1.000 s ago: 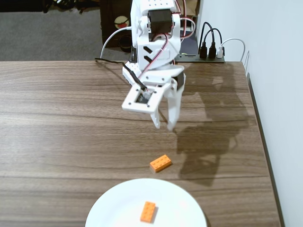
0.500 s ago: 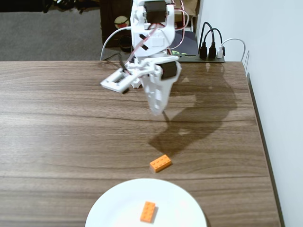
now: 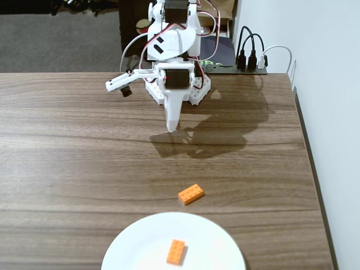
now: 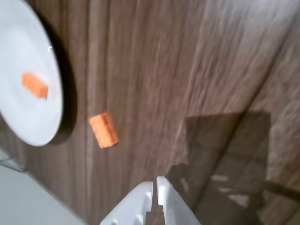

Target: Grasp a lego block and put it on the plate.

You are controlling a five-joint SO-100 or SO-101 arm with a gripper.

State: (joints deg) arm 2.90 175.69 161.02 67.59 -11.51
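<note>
An orange lego block [image 3: 176, 251] lies on the white plate [image 3: 138, 244] at the table's near edge in the fixed view. A second orange brick [image 3: 190, 194] rests on the wood just beyond the plate's rim. My gripper [image 3: 171, 127] hangs point-down near the arm's base, far back from both bricks, shut and empty. The wrist view has the plate [image 4: 26, 119] at the left with its block [image 4: 34, 85], the loose brick [image 4: 103, 130] beside the plate, and my shut gripper [image 4: 155, 181] at the bottom edge.
Black plugs and cables [image 3: 250, 58] sit at the table's back right corner. The table's right edge [image 3: 306, 146] runs along a white wall. Grey carpet [image 3: 56, 39] lies beyond the far edge. The arm's shadow falls on the wood to the right and in front of the gripper.
The arm has pulled back toward its base and folded up, away from the bricks. The jaws, open one second ago, have shut. Neither brick has moved.
</note>
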